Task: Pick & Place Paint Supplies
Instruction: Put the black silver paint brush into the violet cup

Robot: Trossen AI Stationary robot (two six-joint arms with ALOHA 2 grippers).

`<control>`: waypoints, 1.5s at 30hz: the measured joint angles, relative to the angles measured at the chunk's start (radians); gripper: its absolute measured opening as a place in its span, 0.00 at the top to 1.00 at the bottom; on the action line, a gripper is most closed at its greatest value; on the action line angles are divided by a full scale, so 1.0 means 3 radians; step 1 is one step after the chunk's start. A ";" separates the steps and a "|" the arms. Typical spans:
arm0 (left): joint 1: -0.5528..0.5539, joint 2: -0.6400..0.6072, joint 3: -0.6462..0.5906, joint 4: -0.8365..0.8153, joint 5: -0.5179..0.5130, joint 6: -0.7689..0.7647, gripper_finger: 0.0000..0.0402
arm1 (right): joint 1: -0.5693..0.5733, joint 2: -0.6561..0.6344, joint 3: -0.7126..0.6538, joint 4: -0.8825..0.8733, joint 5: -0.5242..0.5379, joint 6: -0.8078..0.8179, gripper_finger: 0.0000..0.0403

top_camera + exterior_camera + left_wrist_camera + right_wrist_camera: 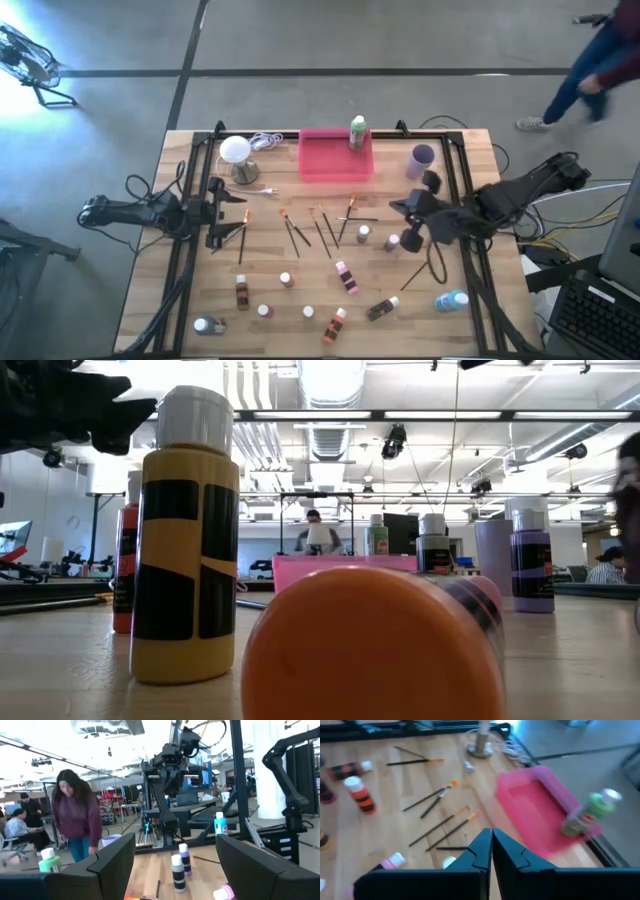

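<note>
Several thin paintbrushes (pixel 315 228) lie flat at the table's middle. Small white-capped bottles (pixel 344 275) stand or lie toward the near edge, and a blue bottle (pixel 451 300) stands at the near right. A green bottle (pixel 357 132) stands at the far right corner of the pink tray (pixel 330 165). My right gripper (pixel 400 208) hangs shut and empty above the table, right of the brushes; its wrist view shows the closed fingers (pixel 491 847) over the brushes (pixel 432 800), with the tray (pixel 535 805) and green bottle (pixel 587 815) beyond. My left gripper (pixel 238 215) waits open at the left.
A white globe lamp (pixel 236 152) with a cord stands far left of the tray, and a purple cup (pixel 422 158) to the tray's right. A yellow-and-black bottle (pixel 185 540) and a lying orange bottle (pixel 370 650) are close to the low camera. A person walks beyond the far right corner (pixel 590 70).
</note>
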 joint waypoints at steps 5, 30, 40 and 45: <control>0.0000 0.0000 0.0000 -0.0026 0.0001 0.0079 0.30 | -0.0411 0.0157 -0.0001 0.0467 -0.0299 -0.0461 0.91; 0.0000 0.0003 0.0052 0.0333 -0.0069 -0.0232 0.30 | -0.1311 0.1270 0.0361 0.1037 -0.1651 -0.0937 0.62; 0.0000 0.0003 0.0053 0.0195 -0.0071 -0.0299 0.30 | -0.1519 0.1768 0.0673 0.0798 -0.1725 -0.1092 0.69; 0.0000 0.0003 0.0060 0.0196 -0.0096 -0.0299 0.30 | -0.1579 0.1856 0.0662 0.0766 -0.1725 -0.1093 0.72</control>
